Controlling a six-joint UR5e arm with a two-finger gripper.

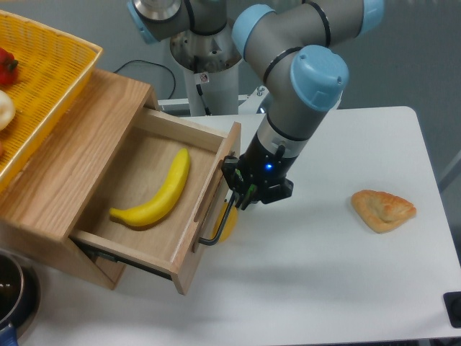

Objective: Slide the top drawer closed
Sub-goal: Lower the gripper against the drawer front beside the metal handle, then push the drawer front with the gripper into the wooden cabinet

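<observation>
The top drawer (148,176) is a shallow light-oak drawer pulled well out of the oak cabinet (72,155). A yellow banana (158,193) lies inside it. Its front panel (209,205) carries a thin black bar handle (220,225) and faces right. My gripper (243,193) hangs just right of the front panel, at the upper end of the handle, touching or nearly touching it. Its dark fingers look closed together and hold nothing. A small yellow object (229,225) shows partly behind the handle.
A yellow woven basket (50,68) with produce sits on top of the cabinet. A pastry (383,209) lies on the white table at the right. A dark pot (11,292) is at the bottom left. The robot base (205,68) stands behind the drawer.
</observation>
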